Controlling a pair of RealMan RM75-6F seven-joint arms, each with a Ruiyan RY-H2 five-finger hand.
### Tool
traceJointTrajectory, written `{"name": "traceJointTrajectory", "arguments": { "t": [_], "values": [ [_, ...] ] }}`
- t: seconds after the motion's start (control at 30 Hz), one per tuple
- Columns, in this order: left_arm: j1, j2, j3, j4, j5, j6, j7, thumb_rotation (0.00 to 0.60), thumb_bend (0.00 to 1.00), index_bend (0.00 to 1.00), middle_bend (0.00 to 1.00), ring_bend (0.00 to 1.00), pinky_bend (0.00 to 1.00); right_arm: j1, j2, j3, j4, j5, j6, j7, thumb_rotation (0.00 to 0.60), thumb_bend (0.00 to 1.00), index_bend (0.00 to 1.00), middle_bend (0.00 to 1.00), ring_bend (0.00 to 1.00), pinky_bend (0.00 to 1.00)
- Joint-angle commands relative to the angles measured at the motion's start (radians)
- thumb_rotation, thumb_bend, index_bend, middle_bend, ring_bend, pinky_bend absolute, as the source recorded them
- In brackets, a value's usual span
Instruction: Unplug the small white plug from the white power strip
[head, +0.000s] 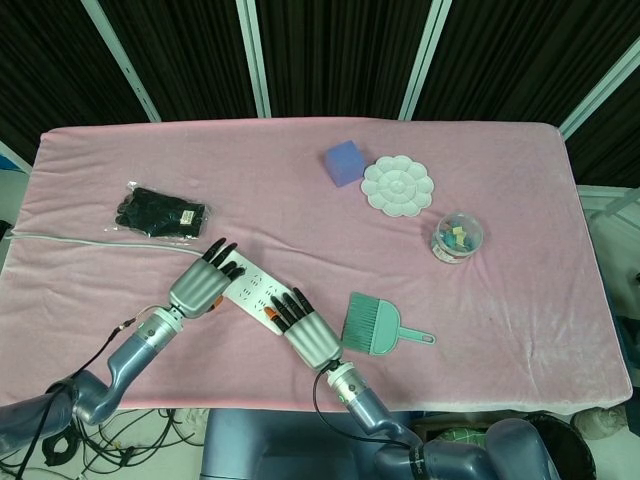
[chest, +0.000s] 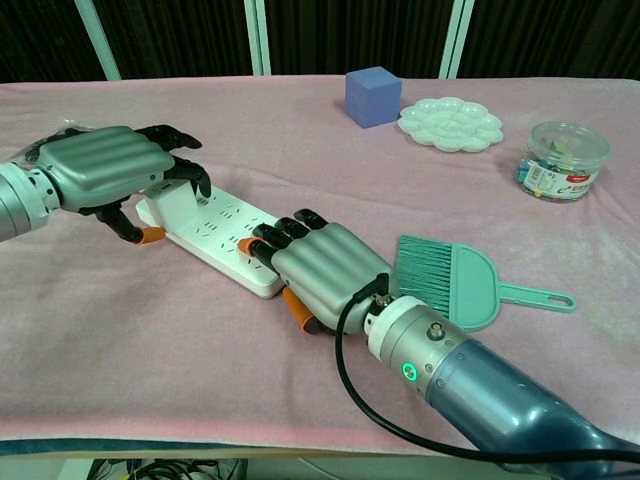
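The white power strip (chest: 215, 237) (head: 256, 291) lies slantwise near the table's front edge. The small white plug (chest: 177, 206) stands in its far left end. My left hand (chest: 103, 171) (head: 201, 285) arches over the plug, with dark fingers curled down on its far side and the orange-tipped thumb beside its near side. Whether they pinch it, I cannot tell. My right hand (chest: 322, 274) (head: 310, 332) lies flat with its fingers spread, its fingertips pressing on the strip's near right end.
A teal brush-and-dustpan (chest: 450, 282) lies just right of my right hand. Further back are a blue cube (chest: 372, 95), a white palette (chest: 450, 123) and a clear jar (chest: 555, 160). A black packet (head: 160, 212) and a grey cable (head: 60, 237) lie at the left.
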Motion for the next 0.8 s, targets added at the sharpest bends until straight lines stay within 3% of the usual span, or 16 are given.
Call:
{"name": "traceJointTrajectory", "arguments": {
  "t": [0.03, 0.43, 0.8],
  "values": [
    [-0.001, -0.002, -0.002, 0.002, -0.004, -0.003, -0.004, 0.600, 0.30, 0.30, 0.33, 0.00, 0.00, 0.000, 0.000, 0.000, 0.001, -0.001, 0.001, 0.000, 0.600, 0.68, 0.15, 0.08, 0.07, 0.05],
    [-0.003, -0.019, 0.002, 0.031, -0.005, -0.002, -0.031, 0.600, 0.22, 0.29, 0.34, 0.00, 0.00, -0.001, 0.004, 0.001, 0.003, -0.001, -0.001, -0.002, 0.600, 0.68, 0.15, 0.08, 0.07, 0.05],
    [0.004, -0.044, -0.001, 0.068, -0.005, 0.021, -0.064, 0.600, 0.28, 0.35, 0.41, 0.01, 0.00, -0.001, 0.003, -0.003, 0.007, -0.003, -0.004, -0.004, 0.600, 0.68, 0.15, 0.09, 0.07, 0.05]
  ]
}}
